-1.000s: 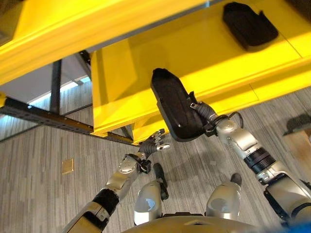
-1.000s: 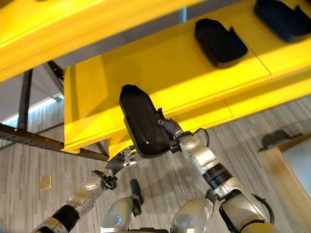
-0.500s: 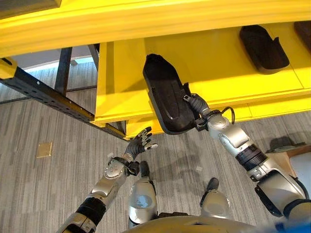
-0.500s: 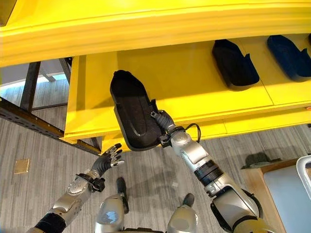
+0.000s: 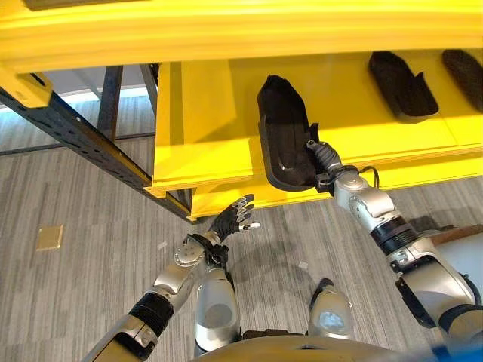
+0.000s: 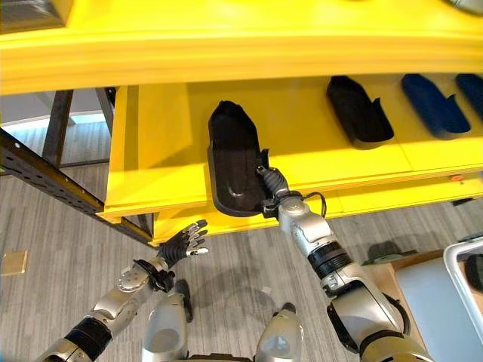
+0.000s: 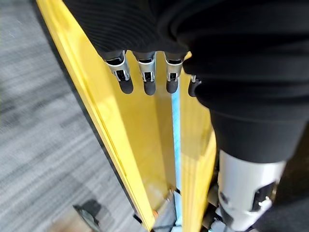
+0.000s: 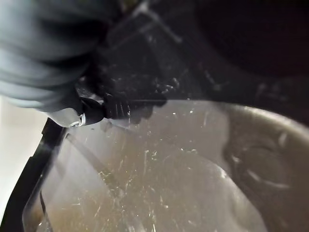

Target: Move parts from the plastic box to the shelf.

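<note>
Since before, the part [image 6: 235, 160] clamped in the right hand [image 6: 270, 185] has reached the shelf [image 6: 173, 162] front edge, unreleased; left hand [image 6: 181, 246] hangs open.

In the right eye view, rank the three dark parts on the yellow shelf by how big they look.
1. Black part in the right hand, largest.
2. Middle black part and dark blue part look alike; unranked.

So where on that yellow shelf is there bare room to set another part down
The yellow shelf is bare left of the black part that the right hand grips, out to the shelf's left end. A narrower bare patch lies between that part and the second black part. Further right it is crowded, with the blue part alongside.
</note>
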Controlling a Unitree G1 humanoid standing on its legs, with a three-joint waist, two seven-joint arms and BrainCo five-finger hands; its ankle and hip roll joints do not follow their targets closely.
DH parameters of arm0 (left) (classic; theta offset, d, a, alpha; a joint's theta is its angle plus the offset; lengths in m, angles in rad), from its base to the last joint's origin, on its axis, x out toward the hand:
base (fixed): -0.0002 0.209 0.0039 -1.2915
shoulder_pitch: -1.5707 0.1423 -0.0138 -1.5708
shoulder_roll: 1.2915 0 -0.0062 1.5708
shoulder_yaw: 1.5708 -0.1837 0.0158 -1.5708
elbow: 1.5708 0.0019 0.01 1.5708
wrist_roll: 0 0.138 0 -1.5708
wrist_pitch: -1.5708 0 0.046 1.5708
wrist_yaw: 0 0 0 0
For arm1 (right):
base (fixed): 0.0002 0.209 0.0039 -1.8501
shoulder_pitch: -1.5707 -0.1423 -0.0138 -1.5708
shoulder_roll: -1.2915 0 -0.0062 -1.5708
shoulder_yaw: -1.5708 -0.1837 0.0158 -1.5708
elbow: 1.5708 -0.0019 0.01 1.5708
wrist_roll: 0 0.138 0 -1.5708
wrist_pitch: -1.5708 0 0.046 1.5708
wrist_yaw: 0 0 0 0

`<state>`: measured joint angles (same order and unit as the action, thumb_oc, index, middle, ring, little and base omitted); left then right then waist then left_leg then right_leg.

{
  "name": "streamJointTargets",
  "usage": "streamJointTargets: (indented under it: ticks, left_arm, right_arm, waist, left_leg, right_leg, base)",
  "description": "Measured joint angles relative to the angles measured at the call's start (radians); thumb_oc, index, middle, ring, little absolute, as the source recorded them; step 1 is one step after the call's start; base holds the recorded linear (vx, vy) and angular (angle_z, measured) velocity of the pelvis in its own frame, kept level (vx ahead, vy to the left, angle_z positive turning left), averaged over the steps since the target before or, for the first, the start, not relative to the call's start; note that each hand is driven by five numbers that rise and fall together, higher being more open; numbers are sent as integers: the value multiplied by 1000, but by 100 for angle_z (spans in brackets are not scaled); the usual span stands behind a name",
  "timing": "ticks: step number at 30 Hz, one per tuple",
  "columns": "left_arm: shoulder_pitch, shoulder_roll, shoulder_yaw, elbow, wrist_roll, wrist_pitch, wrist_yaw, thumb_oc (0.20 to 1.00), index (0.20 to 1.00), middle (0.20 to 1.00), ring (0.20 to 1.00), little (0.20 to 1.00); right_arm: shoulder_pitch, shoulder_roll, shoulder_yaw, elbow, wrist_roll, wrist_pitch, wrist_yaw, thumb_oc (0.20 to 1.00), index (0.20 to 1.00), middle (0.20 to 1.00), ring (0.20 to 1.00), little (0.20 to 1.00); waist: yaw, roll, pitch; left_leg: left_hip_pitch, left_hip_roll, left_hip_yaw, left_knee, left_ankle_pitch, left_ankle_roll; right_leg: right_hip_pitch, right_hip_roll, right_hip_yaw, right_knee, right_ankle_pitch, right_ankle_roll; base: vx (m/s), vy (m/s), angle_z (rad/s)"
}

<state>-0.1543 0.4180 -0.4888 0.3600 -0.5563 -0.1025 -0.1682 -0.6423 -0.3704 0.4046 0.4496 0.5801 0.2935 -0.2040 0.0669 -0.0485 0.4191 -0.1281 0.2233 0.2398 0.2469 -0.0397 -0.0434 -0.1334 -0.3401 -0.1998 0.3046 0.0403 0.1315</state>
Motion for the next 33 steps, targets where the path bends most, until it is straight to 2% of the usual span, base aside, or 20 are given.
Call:
streamJointTargets:
  ticks: [1,2,3,4,5,6,8,9,11,12,17,25,29,33]
  left_arm:
    - [-25,3,-26,48,0,3,8,1000,1000,1000,1000,1000]
    - [-18,1,-28,54,0,5,15,1000,1000,1000,1000,1000]
    - [-8,2,-30,53,-1,5,16,1000,1000,1000,1000,1000]
    - [-9,19,-50,49,-1,-4,17,1000,1000,1000,1000,1000]
    - [-1,8,-37,45,-3,-4,18,1000,1000,1000,1000,1000]
    - [32,4,-25,41,-3,-8,18,1000,1000,1000,1000,1000]
    - [51,-7,-40,42,-2,2,14,1000,1000,1000,1000,1000]
    - [55,-45,-42,39,-2,3,1,1000,1000,1000,1000,1000]
    - [41,-106,-41,17,-2,-1,-6,1000,1000,1000,1000,1000]
    - [33,-109,-41,18,-2,-2,-7,1000,1000,1000,1000,1000]
    - [30,-68,-41,18,-3,-2,0,1000,1000,1000,1000,1000]
    - [17,-44,-50,16,-23,4,17,1000,1000,1000,1000,1000]
    - [11,-40,-50,7,-43,7,22,1000,1000,1000,1000,1000]
    - [-10,-27,-55,-24,-61,13,23,1000,1000,1000,1000,1000]
  right_arm:
    - [-24,-1,0,34,8,-6,2,200,200,200,200,200]
    - [-26,-4,-1,45,21,-6,5,200,200,200,200,200]
    - [-25,-14,-4,49,28,-6,5,200,200,200,200,200]
    - [-26,-47,-7,46,34,-6,6,200,200,200,200,200]
    - [-34,-84,-13,16,37,3,21,200,200,200,200,200]
    - [-32,-90,0,-32,40,17,41,200,200,200,200,200]
    - [-33,-84,2,-55,32,11,53,200,200,200,200,200]
    - [-41,-101,0,-62,24,10,45,200,200,200,200,200]
    - [-47,-182,-3,-60,21,14,31,200,200,200,200,200]
    - [-48,-200,-3,-60,13,19,27,200,200,200,200,200]
    - [-135,-199,-4,-58,-15,28,4,200,200,200,200,200]
    - [-222,-199,-11,65,-15,52,-3,200,200,200,200,200]
    - [-248,-201,-11,144,-17,52,-6,200,200,200,200,200]
    - [-348,-216,-9,229,-66,51,-15,200,200,200,200,200]
  waist:
    - [-10,-7,13]
    - [-15,1,16]
    - [-31,8,21]
    - [-49,9,20]
    - [-50,30,30]
    - [-56,34,32]
    - [-56,43,34]
    - [-60,67,41]
    - [-71,100,47]
    - [-76,105,49]
    - [-72,107,49]
    - [-47,105,50]
    - [-42,102,55]
    - [-26,95,96]
  left_leg:
    - [-1,-18,-11,-69,36,9]
    - [-10,-29,-38,-77,62,-12]
    - [-22,-35,-64,-98,74,-19]
    - [-51,-40,-91,-133,92,-15]
    - [-50,-21,-78,-186,122,-20]
    - [-42,-9,-60,-215,124,-14]
    - [-23,7,-51,-236,129,-12]
    - [-9,21,-58,-249,154,-9]
    - [-2,17,-58,-266,181,-16]
    - [8,12,-60,-274,183,-17]
    - [23,-7,-63,-283,192,-25]
    - [15,-31,-87,-282,190,-24]
    - [1,-27,-90,-271,190,-25]
    - [-42,-17,-100,-242,192,-28]
  right_leg:
    - [-4,46,54,-266,30,67]
    - [-7,61,67,-279,42,55]
    - [-6,80,93,-261,42,56]
    - [-8,125,107,-234,31,41]
    - [-28,136,96,-237,43,18]
    - [-33,154,95,-245,46,5]
    - [-30,178,97,-260,63,-13]
    - [-25,198,97,-261,65,-16]
    - [-10,198,93,-276,64,-8]
    - [7,196,85,-285,65,-6]
    - [24,176,78,-285,58,6]
    - [2,147,60,-206,2,21]
    - [-27,147,59,-167,-16,15]
    - [-101,149,61,-65,-56,0]
  base:
    - [49,-631,46]
    - [5,-474,85]
    - [-49,-154,126]
    - [-32,-154,140]
    - [-10,-114,99]
    - [10,-100,22]
    - [18,-32,-27]
    - [25,-22,-27]
    - [64,-26,2]
    - [89,-17,18]
    - [25,-10,10]
    - [-21,-20,12]
    - [-41,-87,0]
    - [-63,-112,2]
